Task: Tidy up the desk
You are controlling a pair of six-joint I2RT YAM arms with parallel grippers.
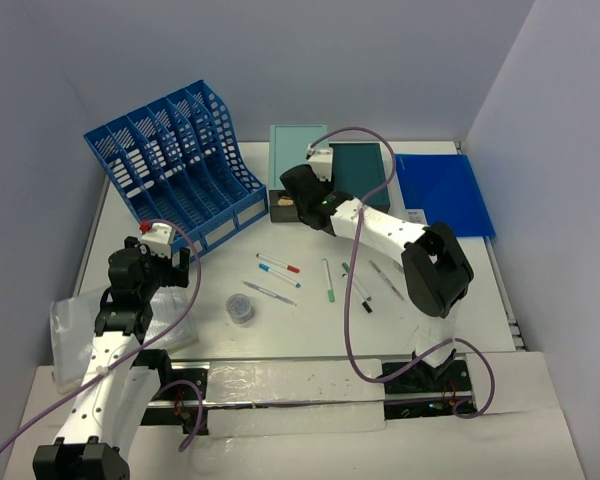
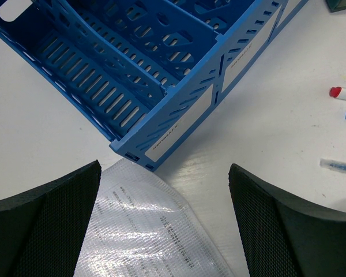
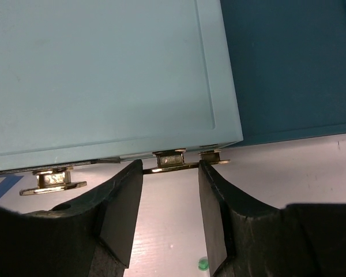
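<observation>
The white desk (image 1: 310,340) holds loose stationery. My right gripper (image 1: 298,197) is at the front of the light teal drawer box (image 1: 295,152). In the right wrist view its fingers (image 3: 122,202) are partly open at a small brass drawer handle (image 3: 170,166), gripper (image 3: 170,173). My left gripper (image 1: 170,265) is open and empty. It hovers over a corner of a clear plastic document sleeve (image 2: 144,231) by the front corner of the blue file rack (image 2: 161,133); its midpoint in the left wrist view (image 2: 164,190) lies above the sleeve's edge.
A dark teal box (image 1: 360,175) and a blue folder (image 1: 443,192) lie at the back right. Several pens (image 1: 278,264) and a small clear round container (image 1: 241,308) lie mid-desk. The blue file rack (image 1: 170,165) stands at the back left. The plastic sleeve (image 1: 75,335) overhangs the desk's left front.
</observation>
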